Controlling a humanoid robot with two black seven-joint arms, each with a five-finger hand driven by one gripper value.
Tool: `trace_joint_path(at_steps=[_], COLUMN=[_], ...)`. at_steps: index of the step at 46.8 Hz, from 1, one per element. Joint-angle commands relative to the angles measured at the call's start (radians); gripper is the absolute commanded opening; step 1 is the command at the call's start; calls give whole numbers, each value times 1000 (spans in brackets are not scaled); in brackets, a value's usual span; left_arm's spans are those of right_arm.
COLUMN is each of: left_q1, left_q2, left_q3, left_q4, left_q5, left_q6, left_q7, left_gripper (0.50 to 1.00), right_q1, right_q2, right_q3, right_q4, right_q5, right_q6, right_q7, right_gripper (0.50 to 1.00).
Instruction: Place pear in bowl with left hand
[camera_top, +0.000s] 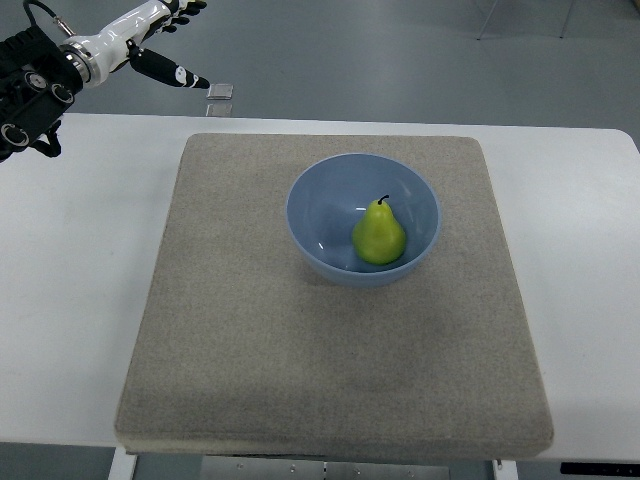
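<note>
Beyond the bench's (80, 300) far left corner, the left hand (165, 35) hangs empty, its white-and-black fingers loosely spread. Well apart to its right, the smooth green pear (379, 235) stands upright inside a round, glossy blue bowl (320, 205) on a coarse beige mat (250, 340).

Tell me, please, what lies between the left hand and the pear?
In the top view, only bare white table, grey mat and the blue bowl's near wall separate the left hand from the pear.

The pear (379, 236) stands in the bowl (320, 205), on the mat (240, 340) covering the table (80, 260).
</note>
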Motion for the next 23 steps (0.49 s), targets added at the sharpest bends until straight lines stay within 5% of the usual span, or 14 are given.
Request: trace_joint_path(at_steps=[1,23], left_q1=[9,108], left_q2=[-24,-140], left_q3=[-3,-9], left_q4=[60,105], left_q5=[-75,-676], left_q6=[0,106], left_q7=[0,0], left_gripper=[962,966], right_q1=[0,0], right_q2=[0,0], right_q3=[0,0], right_q4=[0,0], right_q5=[-1,1], right_q6=[0,0], right_q7=[0,1], right_gripper=[924,924])
